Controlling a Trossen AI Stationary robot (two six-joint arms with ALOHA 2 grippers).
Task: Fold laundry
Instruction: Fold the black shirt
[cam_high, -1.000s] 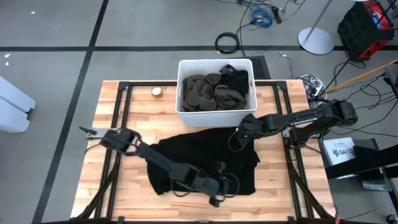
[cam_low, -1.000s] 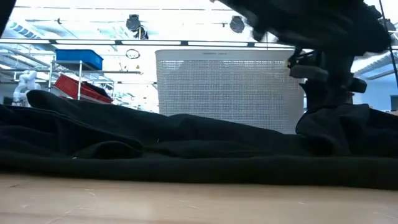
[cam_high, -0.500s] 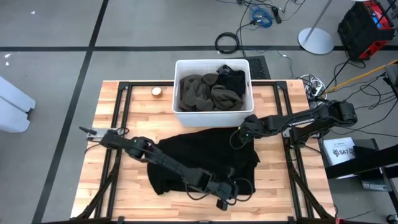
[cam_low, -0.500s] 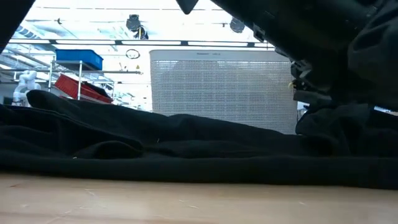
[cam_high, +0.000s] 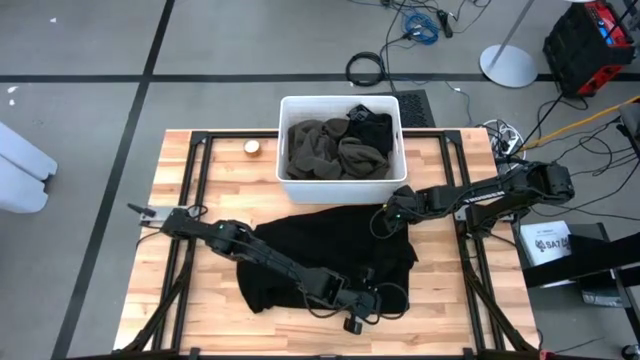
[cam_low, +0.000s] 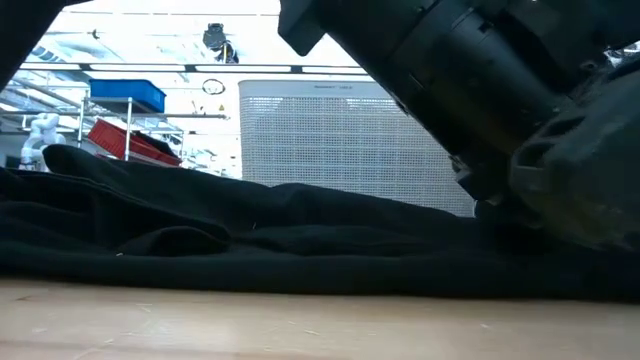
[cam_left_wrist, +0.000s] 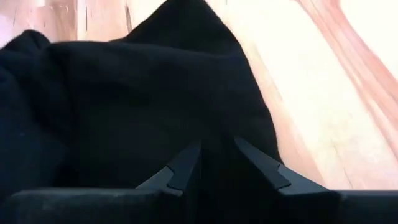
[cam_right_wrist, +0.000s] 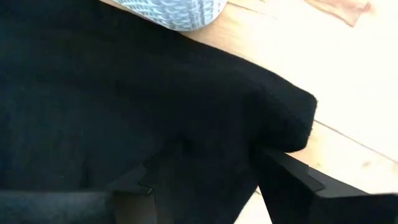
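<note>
A black garment (cam_high: 320, 250) lies spread on the wooden table, in front of a white bin (cam_high: 283, 150). The bin holds an olive-grey garment (cam_high: 325, 145) and more black cloth (cam_high: 378, 128). My left gripper (cam_high: 372, 303) is low at the garment's near right corner, part open at the cloth (cam_left_wrist: 217, 149). My right gripper (cam_high: 383, 215) is at the garment's far right corner, just in front of the bin, also part open around cloth (cam_right_wrist: 211, 168). In the low view the left arm (cam_low: 480, 100) hides the right gripper. My left gripper holds its two fingers part open at black cloth near the garment's near right corner, slanting down from the table's left. The cloth ahead of the fingers lies on the table. One layer or several, I cannot tell. My right gripper is part open around a bunched fold of black cloth (cam_right_wrist: 211, 143) at the garment's far right corner, coming steeply from above. The corner tip (cam_right_wrist: 301, 109) sticks out past the fingers and rests on the wood. The cloth there is slack.
The bin's wall (cam_right_wrist: 174, 12) stands close behind my right gripper. A small round object (cam_high: 252, 147) lies on the table left of the bin. Bare wood (cam_high: 200, 300) shows left and right of the garment.
My left gripper has sunk to the cloth and gone slightly toward the table's near edge, tipping further down. My right gripper has come down a little at the far right corner. The bin has slid slightly toward the table's left.
</note>
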